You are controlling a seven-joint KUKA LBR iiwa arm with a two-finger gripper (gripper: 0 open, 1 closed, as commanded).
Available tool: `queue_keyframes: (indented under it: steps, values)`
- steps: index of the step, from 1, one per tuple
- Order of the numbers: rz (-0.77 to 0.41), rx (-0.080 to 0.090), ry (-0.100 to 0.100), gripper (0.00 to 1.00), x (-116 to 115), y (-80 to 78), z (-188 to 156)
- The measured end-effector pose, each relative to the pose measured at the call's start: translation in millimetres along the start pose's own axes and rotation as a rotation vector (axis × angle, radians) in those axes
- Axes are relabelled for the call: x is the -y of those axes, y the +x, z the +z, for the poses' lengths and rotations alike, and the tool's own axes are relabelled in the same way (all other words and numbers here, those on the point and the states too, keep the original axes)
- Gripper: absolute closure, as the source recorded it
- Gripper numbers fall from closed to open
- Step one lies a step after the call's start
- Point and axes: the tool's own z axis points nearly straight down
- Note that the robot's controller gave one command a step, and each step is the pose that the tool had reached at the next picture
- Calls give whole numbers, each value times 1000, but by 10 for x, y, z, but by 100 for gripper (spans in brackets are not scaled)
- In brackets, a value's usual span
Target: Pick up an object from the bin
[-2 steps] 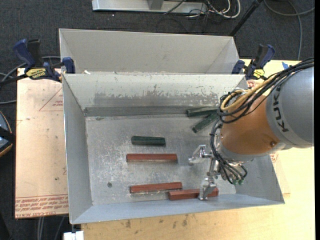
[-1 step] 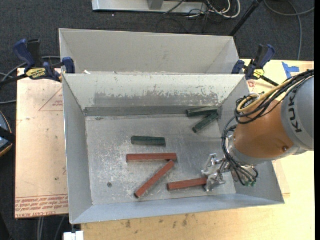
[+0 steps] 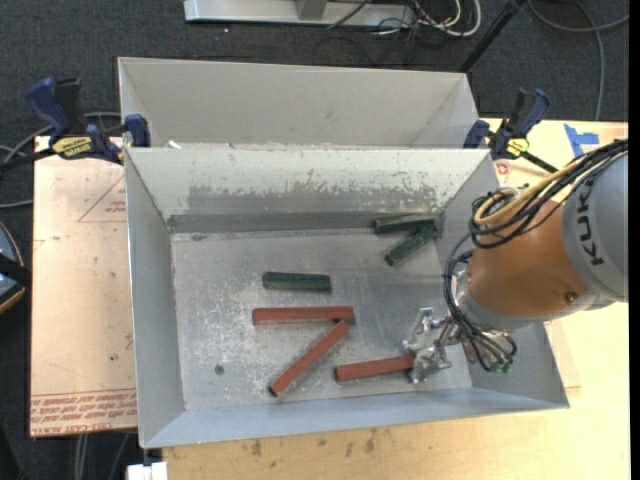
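My gripper [image 3: 428, 346] is low in the bin's front right corner, below the orange cover. Its metal fingertips [image 3: 424, 320] stand right at the right end of a short red-brown bar [image 3: 372, 370] lying flat near the front wall. Whether the bar's end is between the fingers is hidden. To the left, a longer red-brown bar [image 3: 310, 358] lies diagonally, and another red-brown bar [image 3: 302, 316] lies level above it, their right ends meeting.
A dark green bar [image 3: 296, 282] lies mid-bin. Two more dark green bars [image 3: 408, 236] rest against the back wall at the right. The arm comes in from the right over the bin's right wall. Bare floor stretches along the left side.
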Motion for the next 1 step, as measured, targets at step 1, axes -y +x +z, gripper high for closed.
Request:
queue_keyframes:
  steps: [1]
  values:
    - [38, -6, 5, 100, 56, -394, -2027]
